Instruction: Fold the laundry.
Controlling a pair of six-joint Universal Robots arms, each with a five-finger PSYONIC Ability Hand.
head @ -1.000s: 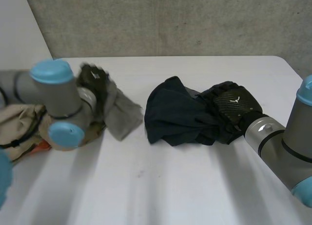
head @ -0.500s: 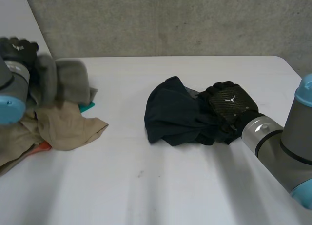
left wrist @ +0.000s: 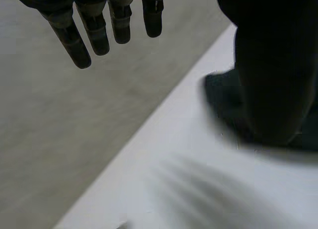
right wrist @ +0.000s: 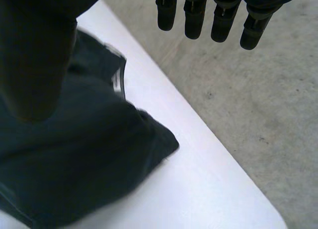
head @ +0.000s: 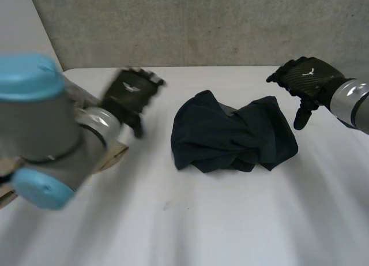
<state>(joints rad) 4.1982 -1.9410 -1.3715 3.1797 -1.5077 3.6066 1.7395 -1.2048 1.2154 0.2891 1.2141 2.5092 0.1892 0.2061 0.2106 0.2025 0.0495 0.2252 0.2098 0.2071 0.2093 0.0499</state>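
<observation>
A crumpled dark navy garment [head: 230, 136] lies in a heap at the middle of the white table [head: 190, 220]. My right hand [head: 307, 78] hovers open above the table, just off the garment's far right corner and clear of it. In the right wrist view its straight fingers [right wrist: 213, 20] hang before the wall beyond the table edge, and the garment [right wrist: 84, 164] lies under the thumb. My left hand [head: 130, 92] is open in the air to the left of the garment, holding nothing. Its fingers [left wrist: 82, 38] are straight, and a dark edge of the garment [left wrist: 216, 92] lies beside its thumb.
A beige cloth [head: 115, 155] sticks out from under my left arm [head: 40, 133] at the table's left side. The grey wall [left wrist: 74, 139] lies past the table's far edge. The near half of the table is bare.
My left hand let go of the grey cloth at the left pile and swung towards the middle, opening. My right hand lifted off the dark garment and moved back to the right.
</observation>
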